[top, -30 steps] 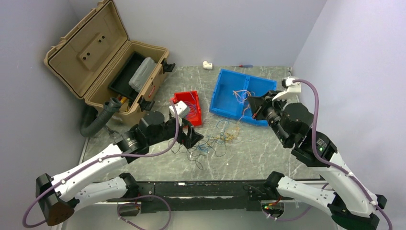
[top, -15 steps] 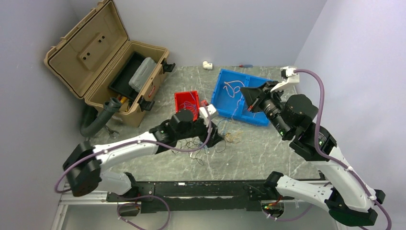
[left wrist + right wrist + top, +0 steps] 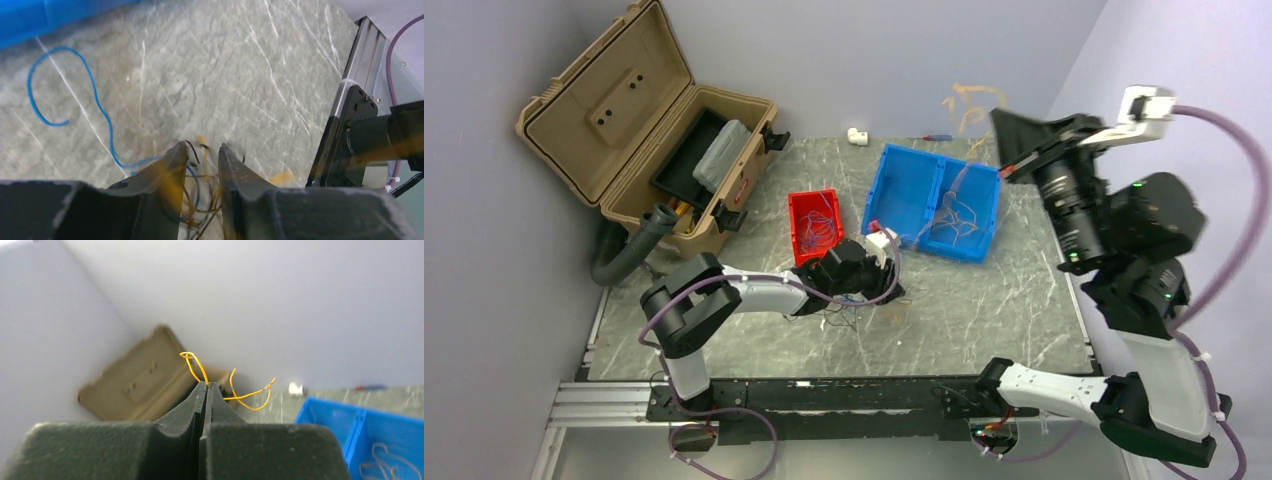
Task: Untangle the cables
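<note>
Top external view: the grey stone-look table (image 3: 994, 310) shows bare top in front of and to the right of the tangle of thin wires (image 3: 849, 318) near its middle. The left claw (image 3: 204, 150) is down on that tangle. Its jaws are narrow with a small gap, and yellow, blue and black wires sit in the gap. A loose blue wire (image 3: 95, 95) curls on the table just past it.

The right claw (image 3: 206, 385) is high over the back edge, pinched tight on a thin yellow-orange wire (image 3: 198, 369).

The blue plastic bin with two parts (image 3: 876, 190) sits near the back right, with thin wires in its right part. The small red bin (image 3: 814, 196) holds thin wires too. The open tan toolbox (image 3: 604, 110) at the back left corner holds a black tray (image 3: 679, 170) and a clear grey box (image 3: 721, 155).
</note>
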Controlling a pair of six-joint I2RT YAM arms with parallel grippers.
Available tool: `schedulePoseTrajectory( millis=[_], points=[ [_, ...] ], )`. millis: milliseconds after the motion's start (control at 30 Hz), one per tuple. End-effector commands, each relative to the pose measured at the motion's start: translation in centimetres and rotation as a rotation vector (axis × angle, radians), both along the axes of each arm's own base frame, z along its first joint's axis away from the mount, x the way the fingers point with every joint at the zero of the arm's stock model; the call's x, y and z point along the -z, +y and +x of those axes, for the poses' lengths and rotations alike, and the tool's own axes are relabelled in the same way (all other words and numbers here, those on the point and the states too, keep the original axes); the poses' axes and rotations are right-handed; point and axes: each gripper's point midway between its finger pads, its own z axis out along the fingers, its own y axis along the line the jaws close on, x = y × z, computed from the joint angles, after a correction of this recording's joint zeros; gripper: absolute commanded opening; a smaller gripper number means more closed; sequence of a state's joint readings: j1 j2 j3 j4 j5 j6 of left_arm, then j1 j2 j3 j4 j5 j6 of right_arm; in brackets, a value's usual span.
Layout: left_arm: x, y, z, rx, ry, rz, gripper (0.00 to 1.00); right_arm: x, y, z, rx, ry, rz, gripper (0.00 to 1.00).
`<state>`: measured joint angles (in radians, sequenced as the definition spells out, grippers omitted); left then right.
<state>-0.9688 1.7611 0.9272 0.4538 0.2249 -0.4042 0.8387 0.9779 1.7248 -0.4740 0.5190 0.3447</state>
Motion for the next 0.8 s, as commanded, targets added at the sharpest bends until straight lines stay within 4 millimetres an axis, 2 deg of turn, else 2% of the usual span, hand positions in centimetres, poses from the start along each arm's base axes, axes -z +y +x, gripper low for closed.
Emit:
schedulePoseTrajectory(
  millis=[0,100,200,300,500,633,767],
  points=[
    [-0.1,-0.6,-1.4,0.009,0.044,-0.095,0.32,-7.1,-5.8,-1.6,0.185,-0.167,0.066,0.0],
    [1.4,1.0,-2.3,-0.009,0.067,-0.072,0.27,-8.4,-7.4,-2.0,0.246,-0.207,0.046,0.0],
    [1.8,2.4,-3.0,-0.024,0.075,-0.061,0.25,-7.4,-8.3,-1.6,0.31,-0.183,0.014,0.0],
    [1.7,3.8,-3.8,-0.028,0.074,-0.048,0.23,-5.6,-9.0,-1.4,0.356,-0.153,-0.001,0.0],
    [0.4,6.9,-4.9,-0.051,0.041,0.015,0.22,-0.2,-9.7,-0.3,0.444,-0.054,-0.077,0.0],
    [-1.5,8.2,-5.3,-0.062,0.01,0.031,0.23,3.1,-9.7,1.1,0.531,0.012,-0.178,0.0],
    [-4.0,8.9,-5.4,-0.072,-0.025,0.019,0.23,5.5,-8.3,2.8,0.562,0.054,-0.271,0.0]
  ],
)
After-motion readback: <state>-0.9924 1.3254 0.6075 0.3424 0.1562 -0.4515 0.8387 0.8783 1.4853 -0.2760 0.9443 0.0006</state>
